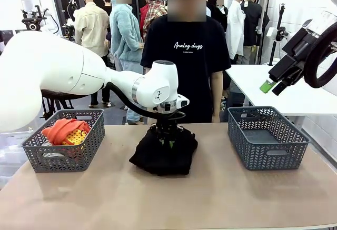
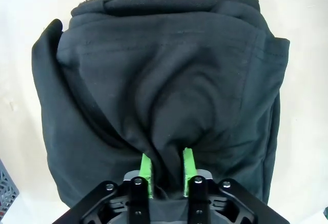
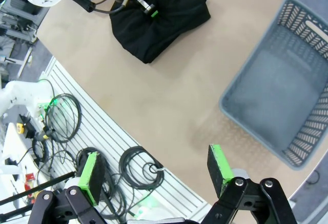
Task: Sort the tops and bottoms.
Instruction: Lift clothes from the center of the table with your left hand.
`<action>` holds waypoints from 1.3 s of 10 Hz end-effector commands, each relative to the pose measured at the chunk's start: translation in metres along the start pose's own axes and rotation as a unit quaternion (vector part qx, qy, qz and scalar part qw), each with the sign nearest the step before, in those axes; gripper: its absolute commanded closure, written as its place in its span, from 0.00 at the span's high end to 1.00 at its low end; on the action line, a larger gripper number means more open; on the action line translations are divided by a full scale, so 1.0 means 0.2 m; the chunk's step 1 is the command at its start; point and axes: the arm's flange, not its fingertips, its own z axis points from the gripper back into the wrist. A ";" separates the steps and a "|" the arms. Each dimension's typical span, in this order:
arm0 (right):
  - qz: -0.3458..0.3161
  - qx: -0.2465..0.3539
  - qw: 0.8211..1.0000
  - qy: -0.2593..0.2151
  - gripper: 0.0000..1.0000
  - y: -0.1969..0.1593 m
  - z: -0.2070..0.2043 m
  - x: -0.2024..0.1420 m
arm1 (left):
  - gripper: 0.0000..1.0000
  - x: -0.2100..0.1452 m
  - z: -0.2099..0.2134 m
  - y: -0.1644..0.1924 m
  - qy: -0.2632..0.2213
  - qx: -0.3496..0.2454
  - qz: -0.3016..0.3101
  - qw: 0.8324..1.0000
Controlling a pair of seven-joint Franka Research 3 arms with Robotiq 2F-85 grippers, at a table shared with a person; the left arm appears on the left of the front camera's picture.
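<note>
Item: black bottoms [image 1: 164, 155], folded bundle lying directly under the left gripper [image 2: 166, 155], whose pads clamp a raised middle fold. Roughly square, long axis unclear. Bare table [image 1: 210, 198] surrounds its edges. One grey basket [image 1: 267, 153] stands well apart. Right gripper [image 3: 154, 158]: jaws spread, holding nothing.

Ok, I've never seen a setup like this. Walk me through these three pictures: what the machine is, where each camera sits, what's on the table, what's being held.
Two white robot arms work at a table, with a person standing across it. The front picture looks over the table from the robot's side. The other two come from a camera on each wrist. On the table are a grey basket with an orange top in it, a second grey basket, and a black folded bundle in the middle. The left gripper pinches a fold of that bundle, which rests on the table. The right gripper hangs open, holding nothing.
</note>
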 end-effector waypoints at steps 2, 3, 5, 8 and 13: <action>-0.001 -0.005 1.000 0.005 1.00 0.00 0.00 -0.01 | 0.00 0.02 -0.01 0.03 0.014 -0.005 0.007 1.000; -0.001 -0.005 1.000 0.005 1.00 0.00 0.00 -0.01 | 0.00 0.01 0.00 0.04 0.008 -0.008 0.010 1.000; -0.001 -0.005 1.000 0.005 1.00 0.00 0.00 -0.01 | 0.00 0.00 -0.03 0.05 -0.011 0.004 0.010 1.000; -0.001 -0.005 1.000 0.005 1.00 0.00 0.00 -0.01 | 0.00 0.01 0.01 0.01 0.002 -0.004 0.007 1.000; -0.001 -0.005 1.000 0.005 1.00 0.00 0.00 -0.01 | 0.00 -0.12 0.55 -0.01 -0.042 -0.043 0.007 0.998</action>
